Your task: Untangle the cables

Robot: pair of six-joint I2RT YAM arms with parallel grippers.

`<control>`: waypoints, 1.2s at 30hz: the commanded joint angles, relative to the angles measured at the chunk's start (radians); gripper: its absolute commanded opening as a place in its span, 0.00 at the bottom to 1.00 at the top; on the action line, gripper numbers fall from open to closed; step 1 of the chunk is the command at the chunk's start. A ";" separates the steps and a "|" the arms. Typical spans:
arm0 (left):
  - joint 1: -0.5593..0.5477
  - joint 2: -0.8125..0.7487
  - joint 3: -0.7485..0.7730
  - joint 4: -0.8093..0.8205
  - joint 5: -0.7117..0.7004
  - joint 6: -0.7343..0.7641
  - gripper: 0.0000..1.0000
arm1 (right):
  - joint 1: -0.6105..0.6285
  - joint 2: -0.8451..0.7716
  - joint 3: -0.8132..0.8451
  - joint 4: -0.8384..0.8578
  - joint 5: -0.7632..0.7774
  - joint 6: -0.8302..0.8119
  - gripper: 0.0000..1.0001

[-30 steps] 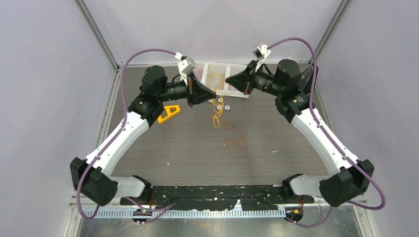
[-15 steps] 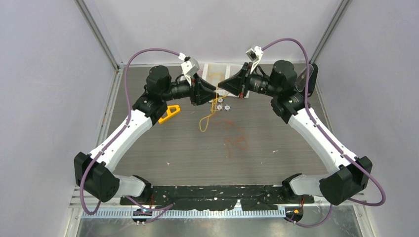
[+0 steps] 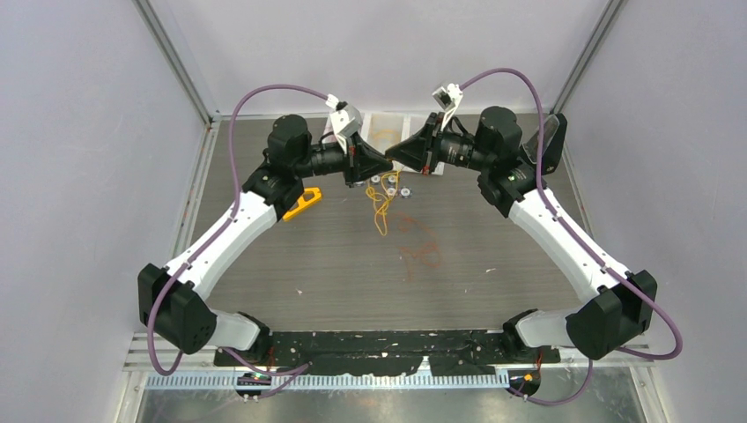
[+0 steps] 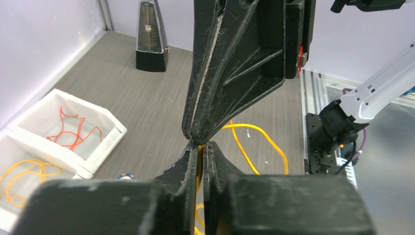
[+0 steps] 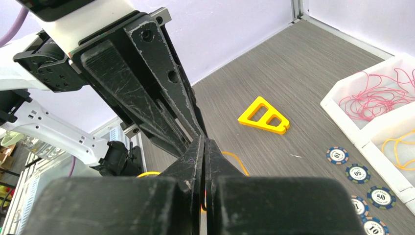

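Above the table's far middle, the left gripper and right gripper meet tip to tip. Both pairs of fingers are pressed narrow on the yellow cable, which hangs below them in a loop. An orange cable lies on the table to its right. A red cable and more yellow strands lie in the white bins.

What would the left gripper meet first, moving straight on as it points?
The right gripper: it faces the left gripper tip to tip, seemingly almost touching, where the left pinches the yellow cable.
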 commanded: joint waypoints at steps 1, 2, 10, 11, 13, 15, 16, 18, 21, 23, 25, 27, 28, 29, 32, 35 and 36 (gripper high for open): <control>0.003 0.004 0.055 -0.003 -0.001 0.029 0.00 | -0.007 -0.025 0.057 0.025 0.009 -0.039 0.09; 0.005 0.010 0.063 -0.005 -0.013 0.019 0.00 | -0.013 -0.023 0.065 0.013 0.021 -0.051 0.15; 0.007 0.238 0.356 -0.281 -0.603 -0.002 0.00 | -0.142 -0.024 0.106 -0.099 0.126 -0.128 0.86; 0.007 0.276 0.396 -0.305 -0.682 -0.033 0.00 | -0.158 -0.026 0.105 -0.122 0.146 -0.140 0.89; 0.007 0.353 0.472 -0.323 -0.821 -0.052 0.00 | -0.181 -0.026 0.100 -0.156 0.172 -0.172 0.92; 0.007 0.429 0.535 -0.312 -0.936 -0.053 0.00 | -0.206 -0.025 0.093 -0.176 0.189 -0.188 0.93; 0.007 0.470 0.572 -0.309 -0.991 -0.050 0.00 | -0.219 -0.026 0.089 -0.182 0.196 -0.199 0.93; 0.004 0.559 0.659 -0.307 -1.097 -0.013 0.00 | -0.237 -0.023 0.087 -0.198 0.228 -0.218 0.95; -0.019 0.705 0.836 -0.312 -1.305 0.100 0.00 | -0.259 -0.016 0.093 -0.233 0.266 -0.253 0.96; -0.034 0.795 0.927 -0.305 -1.410 0.180 0.00 | -0.274 -0.003 0.109 -0.264 0.277 -0.268 0.96; -0.048 0.855 0.965 -0.252 -1.493 0.253 0.00 | -0.283 0.015 0.129 -0.297 0.281 -0.282 0.96; -0.060 0.899 0.958 -0.172 -1.515 0.316 0.00 | -0.288 0.034 0.150 -0.325 0.285 -0.294 0.97; -0.062 0.911 0.950 -0.145 -1.513 0.335 0.00 | -0.290 0.040 0.165 -0.333 0.288 -0.298 0.97; -0.063 0.923 0.948 -0.128 -1.512 0.342 0.00 | -0.292 0.055 0.174 -0.347 0.288 -0.303 0.97; -0.065 0.972 0.978 -0.127 -1.505 0.347 0.00 | -0.302 0.081 0.212 -0.371 0.291 -0.308 0.97; -0.074 1.018 1.033 -0.160 -1.488 0.316 0.00 | -0.312 0.109 0.239 -0.399 0.292 -0.312 0.97; -0.078 1.028 1.043 -0.162 -1.476 0.302 0.00 | -0.318 0.113 0.248 -0.405 0.291 -0.312 0.97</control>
